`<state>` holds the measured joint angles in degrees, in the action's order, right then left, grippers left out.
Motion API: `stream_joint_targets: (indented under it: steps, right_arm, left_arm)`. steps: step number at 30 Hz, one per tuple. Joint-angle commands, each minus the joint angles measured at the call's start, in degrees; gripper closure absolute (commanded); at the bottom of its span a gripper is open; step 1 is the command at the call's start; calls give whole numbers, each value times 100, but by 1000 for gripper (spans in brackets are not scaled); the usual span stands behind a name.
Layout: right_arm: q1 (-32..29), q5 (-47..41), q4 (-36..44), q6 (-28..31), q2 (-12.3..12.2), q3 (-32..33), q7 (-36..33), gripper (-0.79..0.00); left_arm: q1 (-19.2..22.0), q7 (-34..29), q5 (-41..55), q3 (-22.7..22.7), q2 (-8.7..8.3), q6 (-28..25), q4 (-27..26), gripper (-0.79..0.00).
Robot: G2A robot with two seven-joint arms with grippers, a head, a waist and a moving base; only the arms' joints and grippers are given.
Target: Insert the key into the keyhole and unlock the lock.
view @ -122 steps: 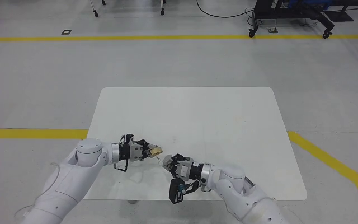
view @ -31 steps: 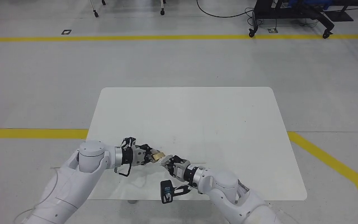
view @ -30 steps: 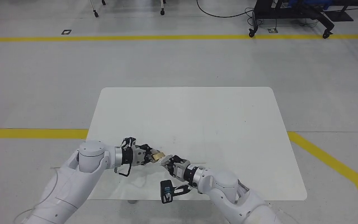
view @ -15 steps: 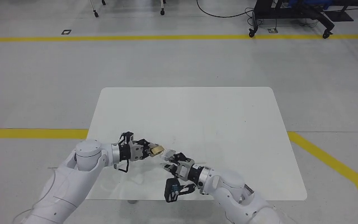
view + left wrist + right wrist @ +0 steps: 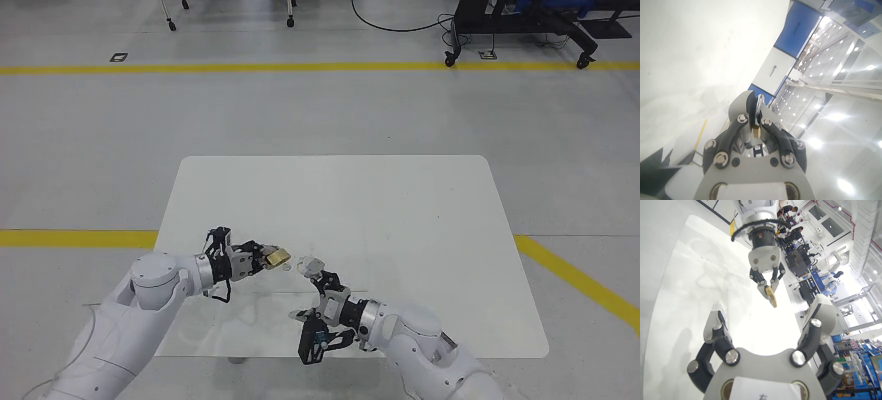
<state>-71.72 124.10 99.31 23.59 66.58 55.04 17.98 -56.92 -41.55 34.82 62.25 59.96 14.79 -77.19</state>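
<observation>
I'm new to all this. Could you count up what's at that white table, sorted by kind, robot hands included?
Robot grippers: 2, the left gripper shut on the padlock and the right gripper open and empty.
Brass-coloured metal padlock: 1, held above the table.
Key: 1, sticking out of the padlock.
White rectangular table: 1.
Total: 5.

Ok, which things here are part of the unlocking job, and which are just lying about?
Job: lock, held in left gripper; key, in the lock; right gripper, open.
Lying about: table; cart; floor lines.
</observation>
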Motion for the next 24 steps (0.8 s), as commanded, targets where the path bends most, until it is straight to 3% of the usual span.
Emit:
stream_joint_targets:
  steps: [1, 4, 8, 11, 14, 24]
  right_arm:
    - [67, -176, -129, 174, -12, 116, 46, 0]
    - [243, -147, -287, 855, -21, 80, -275, 0]
    - [582, 263, -445, 1641, 44, -257, -1425, 0]
    - [726, 254, -481, 1598, 127, -461, -1849, 0]
    - [803, 345, -494, 1500, 178, -634, -2013, 0]
    - [764, 708, -397, 1277, 130, -720, -1406, 0]
  left_arm:
    - [-205, 563, -353, 129, -29, -406, -343, 0]
    - [-547, 1093, -798, 338, -78, -815, -810, 0]
    - [-865, 1362, -1448, 490, -136, -1016, -1259, 0]
    - [-1020, 1213, -1811, 502, -165, -1105, -1484, 0]
    - [-1007, 776, -2250, 451, -203, -855, -1586, 0]
    - [-1176, 1118, -2843, 378, -183, -701, -1914, 0]
